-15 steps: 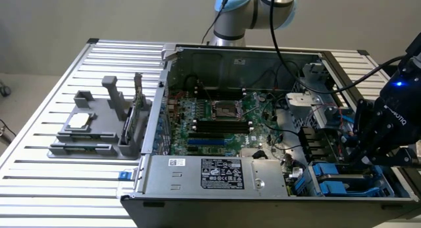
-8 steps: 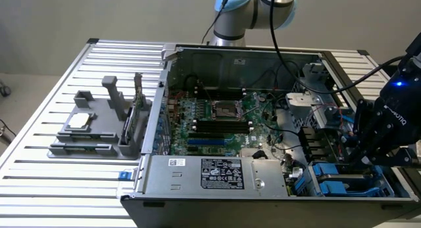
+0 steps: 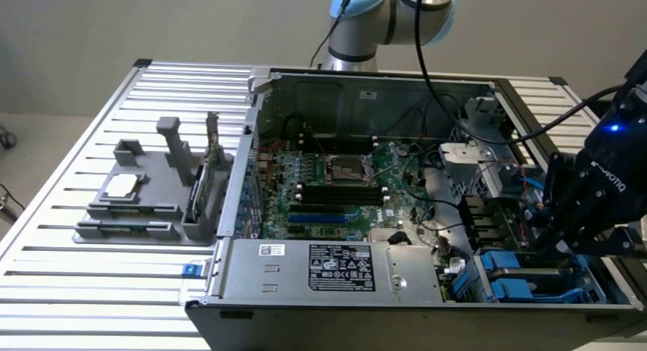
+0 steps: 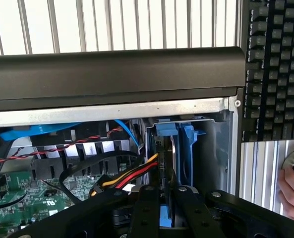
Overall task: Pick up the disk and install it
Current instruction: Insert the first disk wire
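Gripper [image 4: 161, 201], fingers nearly closed on the upright disk [image 4: 165, 215], hangs at lower centre directly over the blue bay [image 4: 184, 144], disk's long axis pointing into it.

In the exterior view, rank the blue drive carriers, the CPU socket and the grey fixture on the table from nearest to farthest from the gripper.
From the gripper, at the exterior view's right:
1. Blue drive carriers, just below it in the case's corner.
2. CPU socket, mid-motherboard, toward the exterior view's left.
3. Grey fixture, outside the case on the slatted table, far left.
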You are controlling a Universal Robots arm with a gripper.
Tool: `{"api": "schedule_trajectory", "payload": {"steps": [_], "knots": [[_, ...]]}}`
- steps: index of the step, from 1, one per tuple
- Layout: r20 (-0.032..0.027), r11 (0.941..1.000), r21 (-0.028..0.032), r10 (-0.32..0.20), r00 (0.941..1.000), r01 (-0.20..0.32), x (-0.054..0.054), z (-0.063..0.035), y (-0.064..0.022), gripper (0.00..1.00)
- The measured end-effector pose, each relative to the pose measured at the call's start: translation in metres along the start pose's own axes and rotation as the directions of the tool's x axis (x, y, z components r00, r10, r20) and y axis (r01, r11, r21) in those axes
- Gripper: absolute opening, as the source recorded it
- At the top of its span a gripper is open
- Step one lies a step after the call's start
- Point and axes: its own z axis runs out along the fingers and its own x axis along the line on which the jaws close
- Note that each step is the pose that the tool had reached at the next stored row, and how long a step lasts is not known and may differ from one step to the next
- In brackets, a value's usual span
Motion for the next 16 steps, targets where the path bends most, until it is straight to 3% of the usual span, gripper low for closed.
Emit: {"api": "schedule_trajectory", "payload": {"steps": [10,16], "knots": [[0.0015,1.0000,0.0064,-0.001,1.0000,0.001,0.0006,-0.0036,-0.0003,0.16],[0.0017,1.0000,0.0068,-0.001,1.0000,0.001,0.0023,-0.0041,0.0008,0.16]]}}
